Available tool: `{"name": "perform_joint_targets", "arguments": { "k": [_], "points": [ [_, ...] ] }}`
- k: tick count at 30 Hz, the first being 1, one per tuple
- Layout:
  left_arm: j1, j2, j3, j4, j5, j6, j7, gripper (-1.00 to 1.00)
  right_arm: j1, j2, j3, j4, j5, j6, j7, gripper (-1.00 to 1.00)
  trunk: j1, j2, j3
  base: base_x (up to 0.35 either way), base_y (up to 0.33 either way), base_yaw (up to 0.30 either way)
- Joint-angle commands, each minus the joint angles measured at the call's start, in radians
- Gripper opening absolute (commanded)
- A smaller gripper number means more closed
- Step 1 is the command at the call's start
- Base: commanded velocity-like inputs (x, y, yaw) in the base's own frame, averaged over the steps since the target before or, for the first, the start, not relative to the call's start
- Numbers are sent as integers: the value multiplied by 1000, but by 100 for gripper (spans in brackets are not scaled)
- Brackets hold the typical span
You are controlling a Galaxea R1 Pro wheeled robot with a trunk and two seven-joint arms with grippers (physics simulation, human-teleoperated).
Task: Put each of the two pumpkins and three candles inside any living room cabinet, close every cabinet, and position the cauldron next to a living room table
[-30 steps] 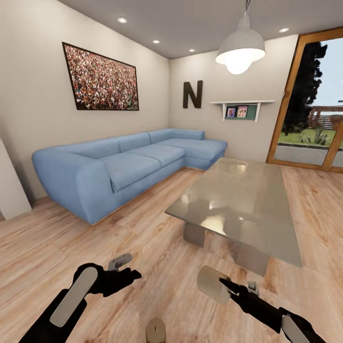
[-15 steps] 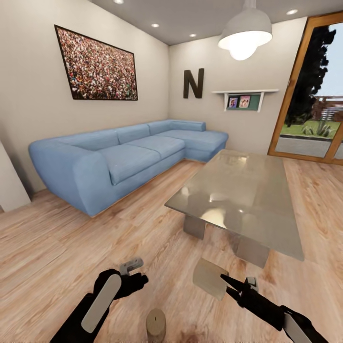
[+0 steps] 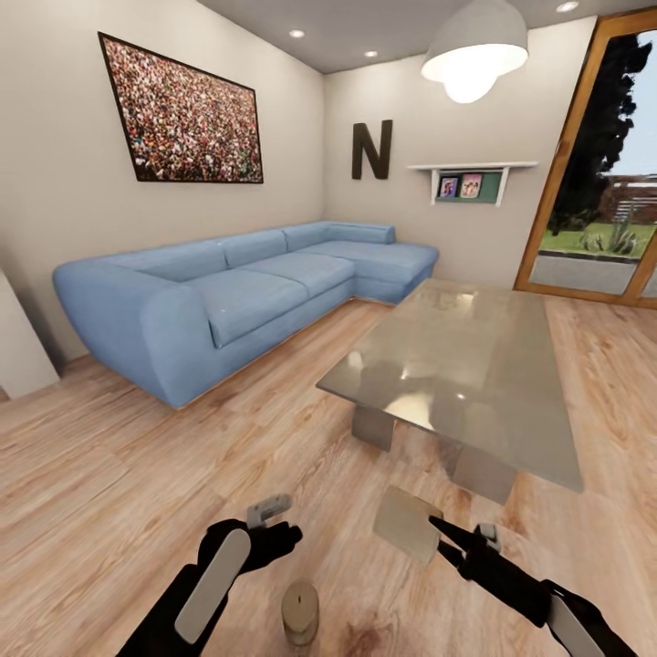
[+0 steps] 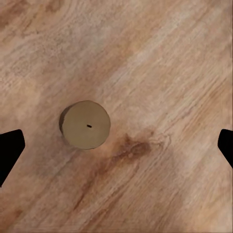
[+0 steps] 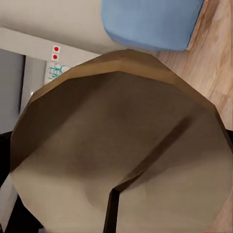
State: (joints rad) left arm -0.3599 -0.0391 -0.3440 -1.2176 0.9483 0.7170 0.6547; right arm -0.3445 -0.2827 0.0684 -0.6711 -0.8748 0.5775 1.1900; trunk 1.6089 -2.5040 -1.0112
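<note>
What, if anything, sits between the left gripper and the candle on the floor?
Nothing visible. In the left wrist view the candle stands upright on bare floor between the open left gripper's fingertips. In the head view the left gripper hangs above and just beyond it, with only open floor around it.

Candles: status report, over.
Right tool shut on one candle. Left tool open above second candle, upright on plank floor. Nothing around it; glass coffee table ahead.
</note>
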Motion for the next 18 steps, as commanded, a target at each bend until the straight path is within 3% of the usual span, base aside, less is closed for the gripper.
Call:
{"name": "perform_joint_targets", "arguments": {
  "k": [1,7,11,18],
  "points": [
    [-1,-2,1,-3,10,-1,5,100,-1,-1,-1,6,-11,10,0,-100,0,0,-1,-5,153,0],
    [-1,-3,2,-5,9,-2,-29,100,-1,-2,-23,35,-12,16,0,-100,0,0,0,-1,98,-11],
    [-1,-3,2,-5,10,-2,-35,100,-1,-3,-24,36,-13,16,0,-100,0,0,5,0,47,-151],
    [-1,-3,2,-5,9,-2,-35,100,-1,-3,-24,36,-13,16,0,-100,0,0,11,0,207,-155]
  ]
}}
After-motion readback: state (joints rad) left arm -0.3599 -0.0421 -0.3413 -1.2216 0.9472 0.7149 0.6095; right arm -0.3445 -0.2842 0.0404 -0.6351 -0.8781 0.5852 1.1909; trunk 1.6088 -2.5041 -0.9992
